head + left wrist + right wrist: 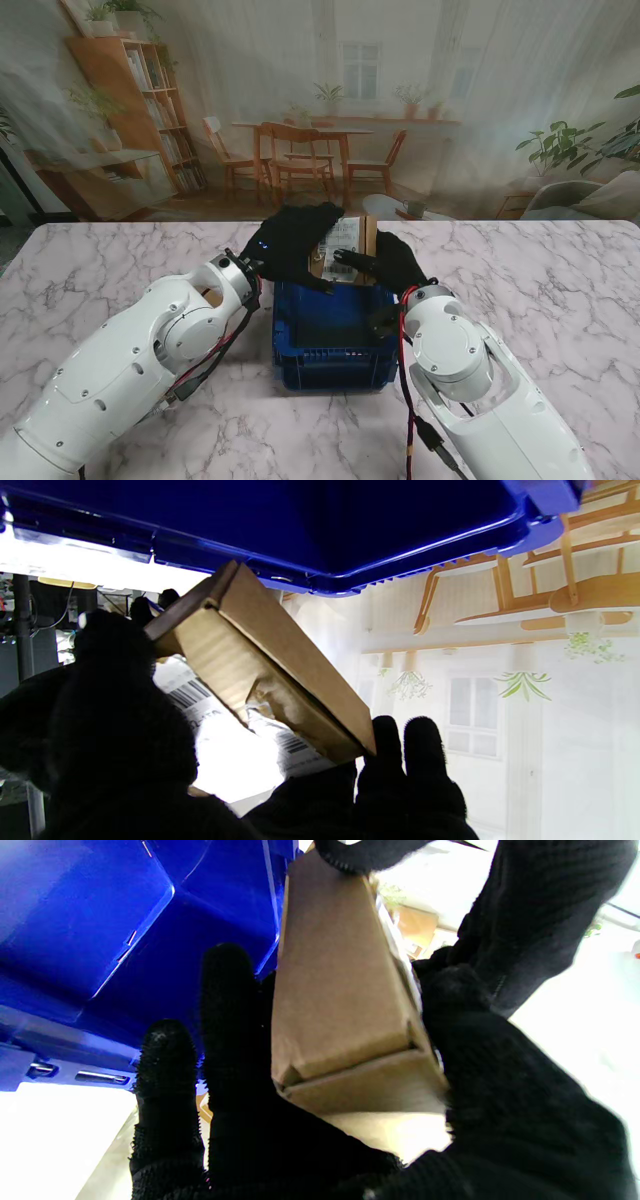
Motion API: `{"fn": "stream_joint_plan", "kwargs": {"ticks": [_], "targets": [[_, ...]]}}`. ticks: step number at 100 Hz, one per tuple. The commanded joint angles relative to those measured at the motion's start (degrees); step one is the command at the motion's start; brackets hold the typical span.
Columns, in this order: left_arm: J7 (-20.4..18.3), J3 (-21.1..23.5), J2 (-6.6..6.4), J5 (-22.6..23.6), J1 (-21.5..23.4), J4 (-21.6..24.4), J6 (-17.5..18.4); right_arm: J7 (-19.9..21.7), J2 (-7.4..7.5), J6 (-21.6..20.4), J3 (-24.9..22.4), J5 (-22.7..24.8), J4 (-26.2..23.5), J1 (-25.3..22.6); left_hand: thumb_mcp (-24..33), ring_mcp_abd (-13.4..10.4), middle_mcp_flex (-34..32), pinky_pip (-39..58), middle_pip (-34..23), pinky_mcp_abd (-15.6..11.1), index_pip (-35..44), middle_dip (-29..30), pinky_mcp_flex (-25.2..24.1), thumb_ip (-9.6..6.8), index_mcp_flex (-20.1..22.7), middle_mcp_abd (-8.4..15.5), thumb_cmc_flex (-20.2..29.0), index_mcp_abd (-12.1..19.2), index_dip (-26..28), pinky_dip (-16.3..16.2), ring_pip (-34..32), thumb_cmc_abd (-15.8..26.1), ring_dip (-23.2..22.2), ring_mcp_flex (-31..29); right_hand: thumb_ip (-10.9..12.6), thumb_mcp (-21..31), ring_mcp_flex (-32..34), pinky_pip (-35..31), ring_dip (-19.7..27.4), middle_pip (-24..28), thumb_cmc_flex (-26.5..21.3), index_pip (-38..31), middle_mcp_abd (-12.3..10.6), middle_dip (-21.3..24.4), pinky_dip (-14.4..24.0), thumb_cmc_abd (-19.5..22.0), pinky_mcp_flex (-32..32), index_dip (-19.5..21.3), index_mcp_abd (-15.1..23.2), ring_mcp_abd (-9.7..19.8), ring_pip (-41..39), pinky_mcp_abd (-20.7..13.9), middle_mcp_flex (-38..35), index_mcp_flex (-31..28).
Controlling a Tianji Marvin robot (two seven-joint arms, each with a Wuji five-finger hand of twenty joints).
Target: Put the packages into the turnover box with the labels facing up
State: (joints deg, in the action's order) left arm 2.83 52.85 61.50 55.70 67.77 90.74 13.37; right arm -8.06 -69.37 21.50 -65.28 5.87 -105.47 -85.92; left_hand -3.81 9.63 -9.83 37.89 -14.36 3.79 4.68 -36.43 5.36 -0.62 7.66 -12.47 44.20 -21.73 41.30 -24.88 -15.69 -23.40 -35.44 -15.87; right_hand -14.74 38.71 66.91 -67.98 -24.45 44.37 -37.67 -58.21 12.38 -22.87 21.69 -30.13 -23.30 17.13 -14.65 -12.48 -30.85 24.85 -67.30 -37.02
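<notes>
Matt brown cardboard is showing on the package [340, 1005], its white paper label [345, 238] looking smooth. Both hands are wearing rough black knit gloves [500, 1100]. The blue plastic box [330, 345] is gleaming glossy on the veined marble-look table [560, 290].

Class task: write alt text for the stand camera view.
Two black-gloved hands, left hand and right hand, hold a brown cardboard package, label up, at the far rim of a blue plastic turnover box on a white marble table.

1 package [345, 245]; 1 turnover box [330, 335]; 2 gloved hands.
</notes>
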Motion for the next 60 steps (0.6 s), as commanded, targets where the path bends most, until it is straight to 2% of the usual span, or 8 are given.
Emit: {"fn": "stream_joint_plan", "kwargs": {"ticks": [1, 12, 23, 28, 34, 44, 55, 60], "targets": [[-0.61, 0.55, 0.39, -0.23, 0.06, 0.02, 0.42, 0.95, -0.07, -0.31, 0.28, -0.57, -0.02, -0.04, 4.43, -1.57, -1.60, 1.84, -2.92, -2.19, 2.06, -1.75, 0.44, -6.58, -2.04, 4.68, 7.42, 4.13, 2.97, -1.67, -1.46, 4.69, -1.83, -1.40, 2.36, 10.17, 0.71, 0.16, 0.49, 3.34, -10.24, -1.24, -6.58, -0.85, -0.59, 6.24, 0.81, -0.81, 6.58, 1.67, -0.96, -0.34, -3.75, -0.45], [-0.34, 1.21, 0.39, -0.72, 0.16, -0.31, 1.82, 1.48, 0.05, -0.59, 0.23, -0.86, 0.22, 0.09, 4.39, -1.77, -0.90, 1.97, -3.85, -2.39, 1.74, -2.14, 0.37, -7.47, -2.10, 4.98, 6.99, 4.43, 3.94, -2.06, -1.38, 4.85, -2.71, -1.29, 2.38, 10.19, 0.69, 0.31, 0.50, 3.36, -10.25, -1.24, -6.59, -0.84, -0.65, 6.22, 0.92, -0.79, 6.74, 1.72, -0.94, -0.12, -3.79, -0.59], [-1.19, 1.57, 0.24, -0.88, 0.16, -0.48, 2.09, 1.72, 0.08, -0.77, 0.25, -1.17, 0.44, 0.28, 3.59, 0.08, 2.03, -0.64, 7.88, -1.81, -4.63, 11.30, -0.88, -4.49, -0.21, 1.36, 1.51, 4.40, -12.85, -2.01, 3.24, 3.19, 2.45, 1.22, 2.39, 10.24, 0.69, 0.35, 0.47, 3.41, -10.28, -1.25, -6.76, -0.88, -0.67, 6.17, 0.92, -0.75, 6.81, 1.85, -0.97, -0.17, -3.81, -0.72], [-1.58, 1.53, 0.23, -1.17, 0.09, -0.63, 1.94, 1.81, 0.08, -0.78, 0.29, -1.31, 0.55, 0.39, 3.47, 1.14, 3.72, -2.96, 13.45, -1.38, -6.04, 18.49, -1.60, -2.95, 0.07, 0.24, -1.20, 5.02, -25.27, -0.94, 5.69, 2.52, 7.34, 3.35, 2.40, 10.31, 0.69, 0.36, 0.45, 3.45, -10.33, -1.24, -6.68, -0.91, -0.68, 6.13, 0.93, -0.71, 6.79, 1.83, -1.00, -0.20, -3.77, -0.76], [-1.58, 1.42, 0.25, -1.20, -0.05, -0.85, 1.83, 2.01, 0.12, -0.83, 0.31, -1.39, 0.64, 0.46, 3.44, 2.24, 4.75, -5.94, 15.23, -0.98, -6.64, 27.07, -2.38, -1.57, 0.11, -0.88, -4.12, 5.21, -34.35, 1.70, 7.39, 1.86, 11.91, 5.86, 2.39, 10.35, 0.72, 0.45, 0.43, 3.48, -10.32, -1.27, -6.68, -0.94, -0.72, 6.10, 1.04, -0.64, 6.86, 1.85, -1.04, -0.17, -3.80, -0.85], [-1.68, 1.27, 0.36, -1.94, -0.19, -0.94, 1.72, 2.30, 0.18, -0.94, 0.33, -1.54, 0.73, 0.53, 2.91, 3.57, 5.70, -8.65, 16.70, -0.29, -6.99, 34.19, -2.80, 1.27, 0.12, -2.76, -6.19, 5.63, -38.54, 4.98, 8.57, 1.68, 15.73, 8.20, 2.38, 10.45, 0.70, 0.47, 0.42, 3.49, -10.31, -1.25, -6.70, -0.97, -0.73, 6.07, 1.03, -0.58, 6.79, 1.82, -1.04, -0.16, -3.82, -0.98], [-1.63, 0.83, 0.45, -2.39, -0.66, -1.19, 1.97, 2.23, 0.14, -1.16, 0.41, -1.69, 0.90, 0.64, 2.60, 3.70, 5.51, -8.94, 16.30, -0.59, -6.82, 34.32, -2.23, 1.90, 0.26, -3.62, -6.40, 4.58, -38.82, 5.68, 8.18, 0.67, 16.47, 8.19, 2.37, 10.54, 0.63, 0.54, 0.42, 3.50, -10.33, -1.21, -6.78, -1.00, -0.76, 6.09, 1.10, -0.52, 6.99, 1.86, -1.01, -0.13, -3.78, -0.95], [-1.58, 0.59, 0.53, -2.68, -0.78, -1.23, 1.91, 2.01, 0.06, -1.24, 0.48, -1.77, 1.00, 0.70, 2.83, 3.39, 5.22, -7.59, 15.58, -0.94, -5.84, 30.46, -1.67, 2.26, 0.23, -3.97, -6.05, 2.46, -35.78, 6.38, 6.53, 0.28, 17.06, 7.13, 2.37, 10.58, 0.68, 0.55, 0.41, 3.51, -10.38, -1.19, -6.79, -1.02, -0.77, 6.07, 1.10, -0.50, 6.91, 1.87, -1.03, -0.13, -3.78, -0.95]]}}
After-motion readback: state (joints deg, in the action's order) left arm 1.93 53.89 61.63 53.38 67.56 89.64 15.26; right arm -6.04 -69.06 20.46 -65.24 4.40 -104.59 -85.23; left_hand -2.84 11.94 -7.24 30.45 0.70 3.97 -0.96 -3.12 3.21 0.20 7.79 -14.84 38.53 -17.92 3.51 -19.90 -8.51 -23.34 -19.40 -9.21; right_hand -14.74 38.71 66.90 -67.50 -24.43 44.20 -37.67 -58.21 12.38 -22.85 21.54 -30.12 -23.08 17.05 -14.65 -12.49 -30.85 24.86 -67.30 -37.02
